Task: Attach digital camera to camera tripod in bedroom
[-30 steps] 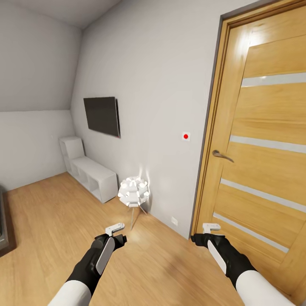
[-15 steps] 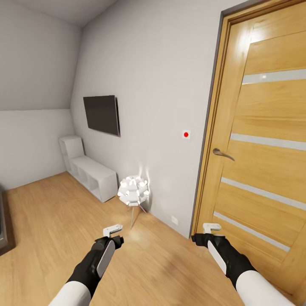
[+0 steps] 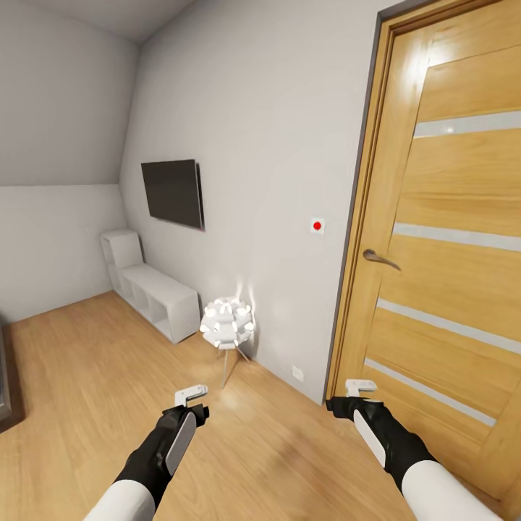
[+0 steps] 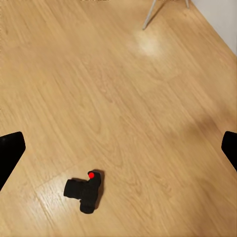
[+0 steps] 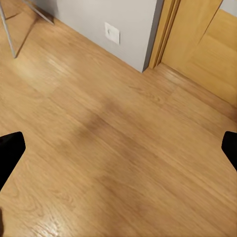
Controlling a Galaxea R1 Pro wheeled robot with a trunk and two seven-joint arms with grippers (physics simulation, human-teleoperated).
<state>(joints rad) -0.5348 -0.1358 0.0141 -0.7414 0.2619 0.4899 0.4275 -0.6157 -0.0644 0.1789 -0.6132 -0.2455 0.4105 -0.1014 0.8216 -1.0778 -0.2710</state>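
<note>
- digital camera (image 4: 85, 190) lies on the wood floor (image 4: 123, 98), below left tool (image 3: 192, 392); ungrasped
- left tool, right tool (image 3: 362, 388): both spread open, empty
- pickup and tripod mounting remain

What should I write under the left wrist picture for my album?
A small black digital camera lies on the light wood floor, between the open left claw's fingertips.

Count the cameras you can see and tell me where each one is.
1. The digital camera lies on the wood floor below the left gripper, seen in the left wrist view. Others may be hidden.
</note>
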